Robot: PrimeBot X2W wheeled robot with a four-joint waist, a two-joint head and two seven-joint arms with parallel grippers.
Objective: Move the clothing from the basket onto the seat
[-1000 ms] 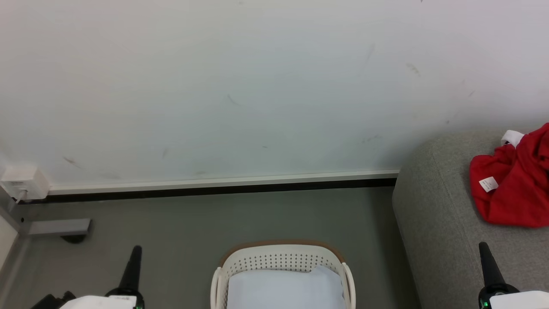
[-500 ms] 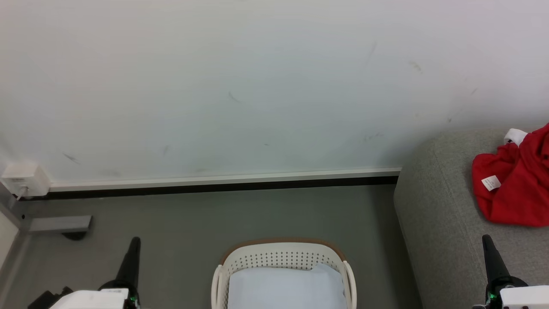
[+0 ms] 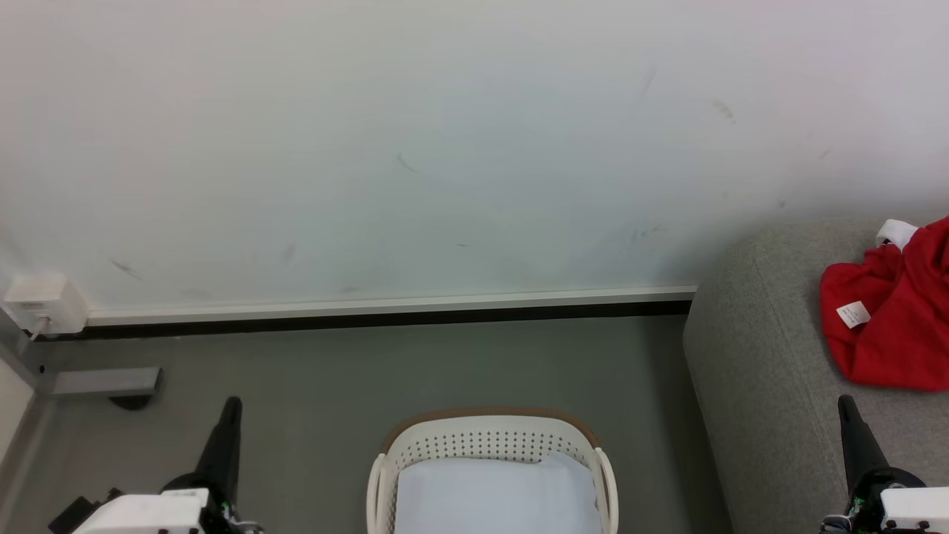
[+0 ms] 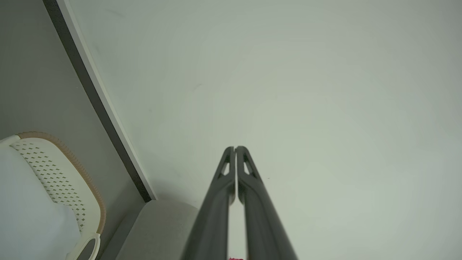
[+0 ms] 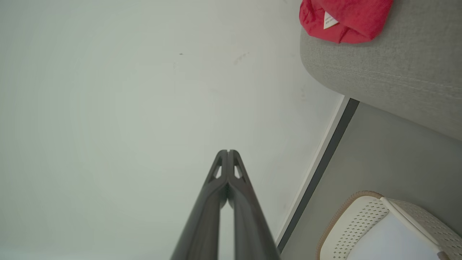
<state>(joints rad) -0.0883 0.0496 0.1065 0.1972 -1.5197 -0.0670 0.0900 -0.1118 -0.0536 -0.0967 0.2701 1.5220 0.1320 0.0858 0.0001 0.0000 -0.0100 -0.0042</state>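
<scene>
A pale wall (image 3: 445, 148) with faint scuff marks stands ahead of both grippers, and a grey floor (image 3: 445, 363) runs from its dark baseboard back toward them. The seat (image 3: 756, 356), a large grey woven sofa with rounded edges, lies under and ahead of the right gripper (image 3: 845, 404). The basket (image 3: 485, 437), white perforated plastic with a brown rim, sits on the floor between the two grippers, well apart from each. A plain pale sheet (image 3: 489, 497) covers its inside. The clothing (image 3: 890, 334), a crumpled bright red heap, rests on the seat ahead of the right gripper and a little to its right, not touching it. The left gripper (image 3: 231, 404) hangs above bare floor on the basket's left. In the left wrist view, its two long dark fingers (image 4: 216, 202) are pressed together at the tips with nothing between them. In the right wrist view, the right gripper's fingers (image 5: 249, 202) are likewise closed tip to tip and empty. A small white label tag (image 3: 852, 314) shows on the near edge of the red heap.
</scene>
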